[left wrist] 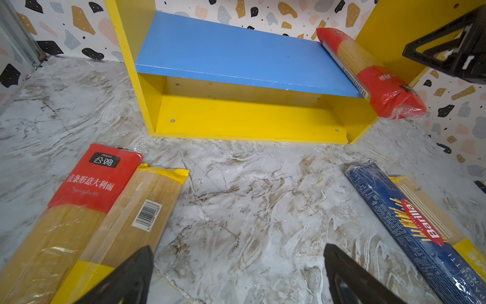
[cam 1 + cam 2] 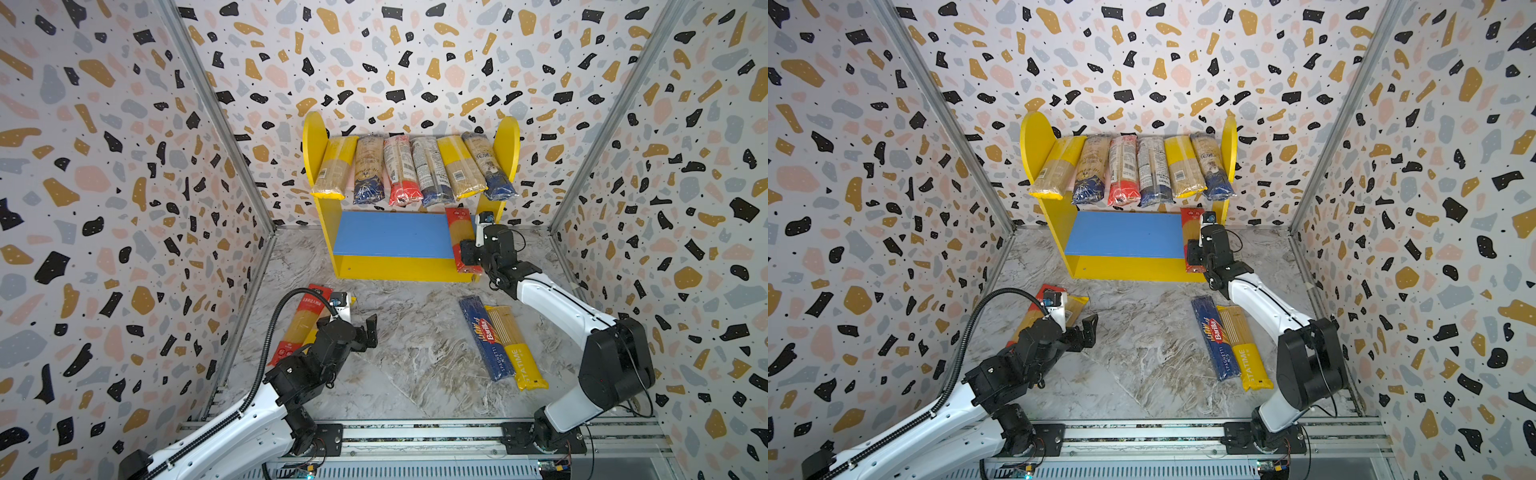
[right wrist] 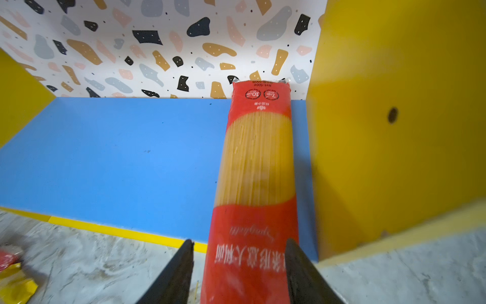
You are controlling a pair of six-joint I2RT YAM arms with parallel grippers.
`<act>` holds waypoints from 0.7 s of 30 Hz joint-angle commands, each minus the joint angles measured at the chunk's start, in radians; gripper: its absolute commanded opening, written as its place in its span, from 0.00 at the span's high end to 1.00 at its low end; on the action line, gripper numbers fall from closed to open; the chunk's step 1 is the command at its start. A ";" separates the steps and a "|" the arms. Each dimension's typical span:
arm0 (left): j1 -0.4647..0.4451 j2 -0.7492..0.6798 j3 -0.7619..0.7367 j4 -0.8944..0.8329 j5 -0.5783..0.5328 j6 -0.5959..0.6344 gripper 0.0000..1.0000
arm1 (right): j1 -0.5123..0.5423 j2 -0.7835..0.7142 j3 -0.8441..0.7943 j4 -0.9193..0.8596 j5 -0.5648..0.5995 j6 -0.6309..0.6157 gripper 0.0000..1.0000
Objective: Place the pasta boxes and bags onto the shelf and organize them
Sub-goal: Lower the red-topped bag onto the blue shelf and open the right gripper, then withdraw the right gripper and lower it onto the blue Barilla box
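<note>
Apparently a placing step is ending: a red-ended pack [image 3: 256, 158] lies on the blue lower board [image 2: 390, 235] at its 3 o'clock end, against the side panel of the shelf [image 2: 316, 141]. The right gripper [image 3: 238, 242] straddles its near end, jaws parted with a gap on one side, pinching nothing. Next, I judge, it must back out toward 6 o'clock without dragging the pack. Six packs [image 2: 399, 170] fill the top tier, one sits below, and four wait on the table [image 2: 415, 365]: two at 8 o'clock by the spread, empty left gripper [image 2: 368, 332], two at 4 o'clock.
</note>
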 commanded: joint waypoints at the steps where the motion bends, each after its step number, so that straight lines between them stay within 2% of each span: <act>1: -0.005 -0.014 -0.005 0.038 0.018 -0.022 0.00 | 0.015 -0.106 -0.055 -0.005 -0.036 0.037 0.42; 4: -0.012 0.003 -0.010 0.055 0.058 -0.033 0.00 | 0.031 -0.176 -0.127 -0.022 -0.036 0.047 0.40; 8: -0.049 0.018 -0.018 0.083 0.053 -0.056 0.01 | 0.056 -0.279 -0.233 -0.049 -0.035 0.065 0.36; 10: -0.072 0.031 -0.022 0.102 0.045 -0.067 0.00 | 0.065 -0.335 -0.290 -0.077 -0.032 0.074 0.23; 14: -0.115 0.072 -0.026 0.122 0.001 -0.089 0.00 | 0.068 -0.417 -0.381 -0.160 -0.031 0.095 0.12; 17: -0.145 0.106 -0.029 0.143 -0.025 -0.103 0.00 | 0.070 -0.471 -0.448 -0.222 -0.019 0.135 0.10; 18: -0.155 0.119 -0.029 0.153 -0.033 -0.108 0.01 | 0.071 -0.490 -0.470 -0.242 -0.010 0.153 0.02; 21: -0.181 0.151 -0.030 0.175 -0.070 -0.126 0.01 | 0.071 -0.535 -0.527 -0.270 -0.001 0.193 0.01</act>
